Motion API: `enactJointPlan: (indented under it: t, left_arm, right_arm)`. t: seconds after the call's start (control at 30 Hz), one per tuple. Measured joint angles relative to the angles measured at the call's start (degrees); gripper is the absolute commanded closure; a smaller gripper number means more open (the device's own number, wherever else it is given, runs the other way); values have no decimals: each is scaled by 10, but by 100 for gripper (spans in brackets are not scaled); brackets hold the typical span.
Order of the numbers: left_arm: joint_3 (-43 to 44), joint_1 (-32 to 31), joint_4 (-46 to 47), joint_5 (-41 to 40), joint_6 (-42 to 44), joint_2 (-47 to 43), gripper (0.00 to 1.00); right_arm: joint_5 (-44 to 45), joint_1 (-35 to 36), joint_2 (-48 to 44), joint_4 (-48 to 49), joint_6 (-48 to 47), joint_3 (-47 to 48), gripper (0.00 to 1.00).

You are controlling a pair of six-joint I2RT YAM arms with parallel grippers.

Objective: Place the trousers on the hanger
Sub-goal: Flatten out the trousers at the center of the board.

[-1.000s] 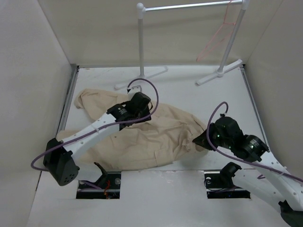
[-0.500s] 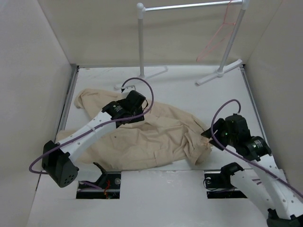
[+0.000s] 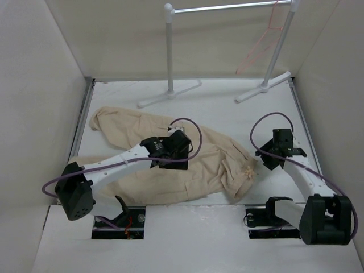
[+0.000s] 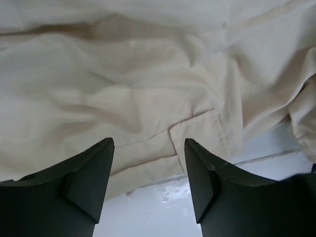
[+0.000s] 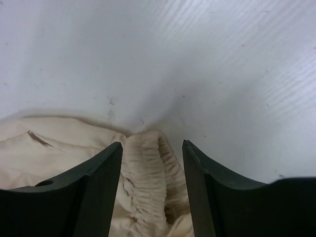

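The beige trousers (image 3: 142,165) lie spread flat on the white table, legs to the far left, gathered waistband (image 3: 248,170) at the right. My left gripper (image 3: 173,156) hovers open over their middle; in the left wrist view (image 4: 148,142) the open fingers frame a pocket flap (image 4: 197,133) near the cloth's near edge. My right gripper (image 3: 268,164) is open just right of the waistband; in the right wrist view (image 5: 151,144) the elastic waistband (image 5: 148,168) lies between the open fingers, not clamped. The pink wire hanger (image 3: 266,40) hangs on the rack's bar at the back right.
The white tubular garment rack (image 3: 169,51) with its silver bar (image 3: 227,7) stands at the back, feet (image 3: 168,94) on the table. Beige walls enclose the left, back and right sides. Bare white table (image 3: 227,114) lies between the trousers and the rack.
My left gripper has moved right and nearer, from the trousers' far edge to their middle. My right gripper has swung back and right, off the cloth, to beside the waistband.
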Motion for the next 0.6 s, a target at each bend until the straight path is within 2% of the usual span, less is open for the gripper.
enactJointPlan:
  t: [0.2, 0.23, 0.27, 0.33, 0.37, 0.4, 0.5, 0.6]
  left_arm:
    - [-24, -31, 22, 44, 1, 45, 51]
    - [-30, -39, 26, 48, 2, 54, 52]
    - [-36, -45, 31, 50, 2, 62, 54]
    - [-52, -54, 35, 54, 2, 77, 59]
    - [-61, -57, 37, 55, 1, 85, 66]
    - [-71, -59, 39, 55, 1, 92, 73]
    - [-95, -61, 40, 52, -2, 108, 89]
    - [-109, -60, 43, 46, -9, 107, 92]
  right_arm:
    - [-12, 20, 70, 56, -1, -2, 49]
    - [-16, 21, 77, 61, -1, -2, 52]
    - [-19, 22, 82, 65, -1, -2, 63]
    - [-25, 23, 93, 70, -4, -1, 78]
    - [-28, 23, 99, 71, -4, -1, 89]
    - [-31, 23, 105, 72, -6, 0, 95]
    - [-35, 18, 119, 71, -4, 15, 98]
    - [-35, 1, 132, 69, -3, 61, 98]
